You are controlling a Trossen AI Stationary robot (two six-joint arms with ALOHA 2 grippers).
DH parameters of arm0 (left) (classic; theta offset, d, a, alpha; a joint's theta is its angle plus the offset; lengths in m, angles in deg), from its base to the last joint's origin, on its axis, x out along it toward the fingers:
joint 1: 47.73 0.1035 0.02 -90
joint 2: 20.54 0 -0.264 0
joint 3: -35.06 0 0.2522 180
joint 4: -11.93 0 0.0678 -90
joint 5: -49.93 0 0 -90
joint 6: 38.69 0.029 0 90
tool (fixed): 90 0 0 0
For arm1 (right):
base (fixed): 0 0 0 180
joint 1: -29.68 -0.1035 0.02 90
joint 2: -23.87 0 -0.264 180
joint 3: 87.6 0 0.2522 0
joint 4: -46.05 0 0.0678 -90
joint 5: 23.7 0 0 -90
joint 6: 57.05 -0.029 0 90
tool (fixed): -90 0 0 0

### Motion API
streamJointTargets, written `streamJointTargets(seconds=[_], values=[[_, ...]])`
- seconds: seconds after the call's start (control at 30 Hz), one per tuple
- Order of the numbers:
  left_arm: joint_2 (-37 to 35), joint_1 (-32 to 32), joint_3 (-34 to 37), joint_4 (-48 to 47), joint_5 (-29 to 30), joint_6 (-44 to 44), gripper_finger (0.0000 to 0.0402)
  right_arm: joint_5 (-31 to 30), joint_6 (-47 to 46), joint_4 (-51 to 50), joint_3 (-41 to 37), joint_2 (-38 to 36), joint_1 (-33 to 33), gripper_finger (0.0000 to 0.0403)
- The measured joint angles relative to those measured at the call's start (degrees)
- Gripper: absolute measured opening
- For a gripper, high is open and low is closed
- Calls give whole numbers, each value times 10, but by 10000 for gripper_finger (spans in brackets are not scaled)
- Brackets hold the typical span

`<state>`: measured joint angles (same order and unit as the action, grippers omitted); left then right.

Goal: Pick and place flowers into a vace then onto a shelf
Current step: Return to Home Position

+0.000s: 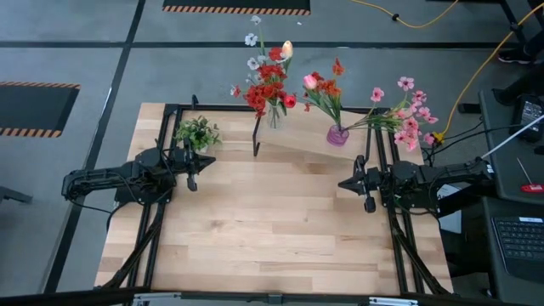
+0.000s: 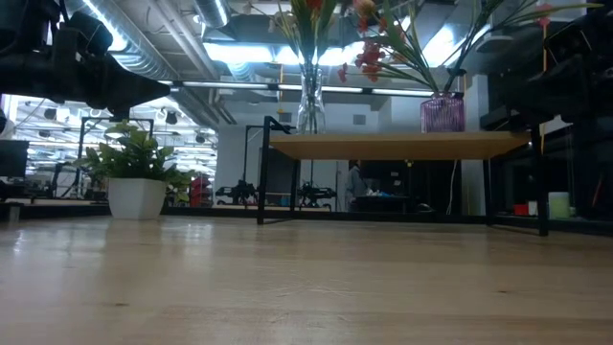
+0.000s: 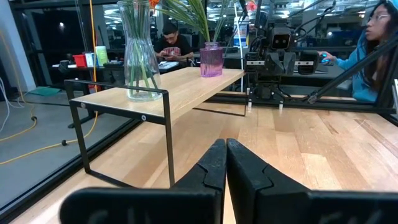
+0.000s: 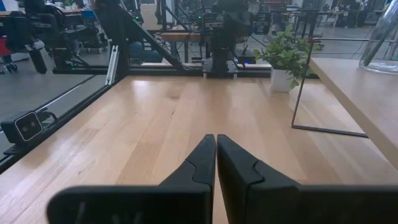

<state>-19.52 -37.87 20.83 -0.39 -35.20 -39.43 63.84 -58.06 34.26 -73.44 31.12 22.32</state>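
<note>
Reaching in low and level from opposite sides of the pale, smooth-grained wood table [image 1: 272,229], left gripper [image 3: 226,148] and right gripper [image 4: 216,142] facing each other, dark tapered fingers pressing together on both. Standing farther back on the light-wood shelf [image 2: 397,146] with thin black metal legs, a clear glass vase [image 2: 308,101] and a ribbed purple vase [image 2: 442,113] holding the red, white, orange and pink flowers [image 1: 270,85].
</note>
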Motion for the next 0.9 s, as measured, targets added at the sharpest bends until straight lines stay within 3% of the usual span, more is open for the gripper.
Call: streamJointTargets(seconds=[0.9], values=[[0, 0, 0, 0, 0, 0, 6, 0, 0, 0, 0, 0, 0, 20]])
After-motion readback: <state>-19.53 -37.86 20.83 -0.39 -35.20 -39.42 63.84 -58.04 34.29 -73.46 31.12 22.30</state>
